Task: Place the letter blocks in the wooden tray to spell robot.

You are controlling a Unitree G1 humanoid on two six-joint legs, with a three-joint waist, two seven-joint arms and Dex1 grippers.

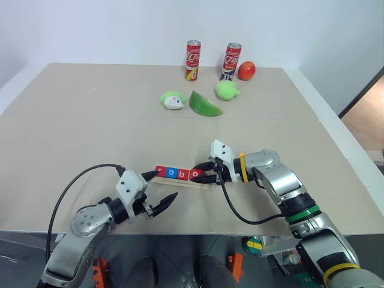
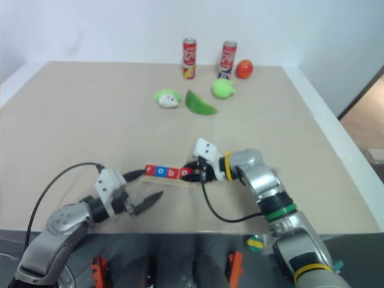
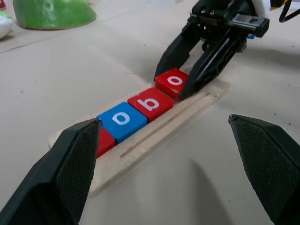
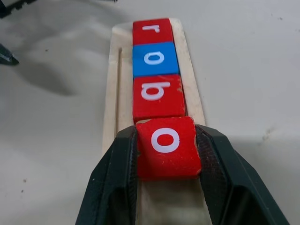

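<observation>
Wooden tray (image 4: 115,93) flat on counter (image 1: 72,138), holding r (image 4: 151,31), blue o (image 4: 154,58), b (image 4: 157,97) in a row, touching. Right fingers (image 4: 117,173) clamped on red o (image 4: 166,146) at row's end, over tray. Left fingers (image 3: 70,173) wide apart, empty, near tray's r end

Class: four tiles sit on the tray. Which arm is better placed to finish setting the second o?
Right. The right gripper already clamps the second o on the tray; the left gripper hangs open beside it.
</observation>
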